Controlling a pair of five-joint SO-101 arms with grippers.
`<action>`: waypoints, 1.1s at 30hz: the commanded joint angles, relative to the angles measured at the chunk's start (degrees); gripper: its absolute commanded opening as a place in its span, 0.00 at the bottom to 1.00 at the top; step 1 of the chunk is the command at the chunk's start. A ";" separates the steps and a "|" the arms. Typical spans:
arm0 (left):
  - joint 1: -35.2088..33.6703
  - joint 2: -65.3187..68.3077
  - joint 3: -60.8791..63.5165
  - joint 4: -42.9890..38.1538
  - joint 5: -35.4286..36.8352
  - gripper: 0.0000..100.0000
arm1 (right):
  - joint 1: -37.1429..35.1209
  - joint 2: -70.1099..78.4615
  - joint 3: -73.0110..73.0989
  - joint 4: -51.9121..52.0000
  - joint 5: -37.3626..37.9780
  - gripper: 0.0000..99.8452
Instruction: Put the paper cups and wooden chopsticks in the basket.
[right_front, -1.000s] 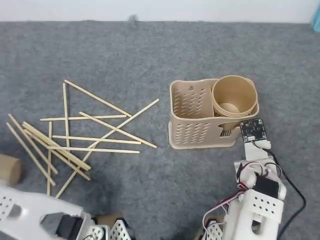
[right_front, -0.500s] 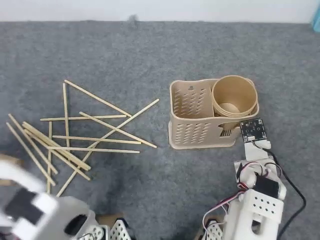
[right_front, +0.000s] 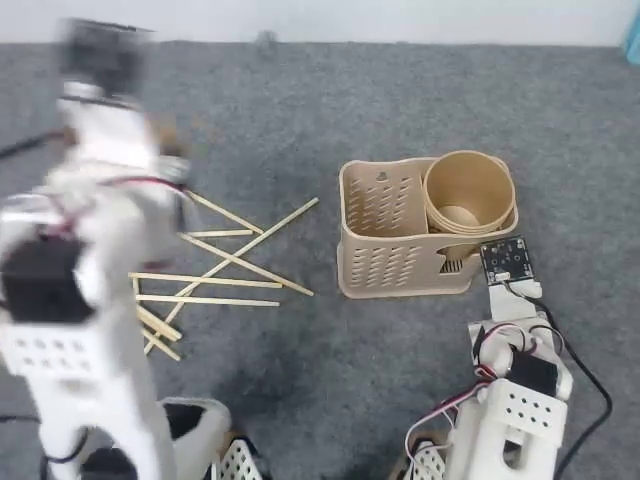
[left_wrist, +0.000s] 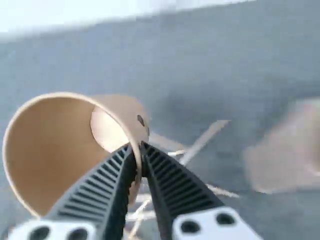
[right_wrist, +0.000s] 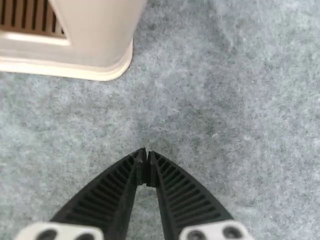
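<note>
1. Left wrist view: the left end effector (left_wrist: 136, 147) is clamped shut on the rim of a held paper cup (left_wrist: 50, 145), aloft over the wooden chopsticks (right_front: 225, 270).
2. Right end effector (right_wrist: 146, 165): fully closed, holding nothing, low over the grey bench (right_wrist: 225, 100), just near of the basket (right_front: 385, 245).
3. Nested paper cups (right_front: 468, 195) sit in the basket's right compartment.
4. The chopsticks lie scattered left of the basket.

Bright, even light leaves faint shadow beneath the basket (right_front: 390, 265); left arm (right_front: 95, 230) blurred.

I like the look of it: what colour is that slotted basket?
The basket is plain beige, seen best in the high view.
</note>
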 joint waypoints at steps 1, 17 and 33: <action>24.09 -2.73 -6.20 1.67 0.09 0.01 | 0.22 -0.92 -0.35 0.22 0.18 0.01; 49.49 13.10 -13.41 -13.10 -9.76 0.01 | 19.65 -1.01 -1.76 -7.87 -11.25 0.01; 51.25 28.48 -13.49 -21.98 -10.02 0.01 | 18.15 -1.01 -1.76 -7.87 -10.90 0.01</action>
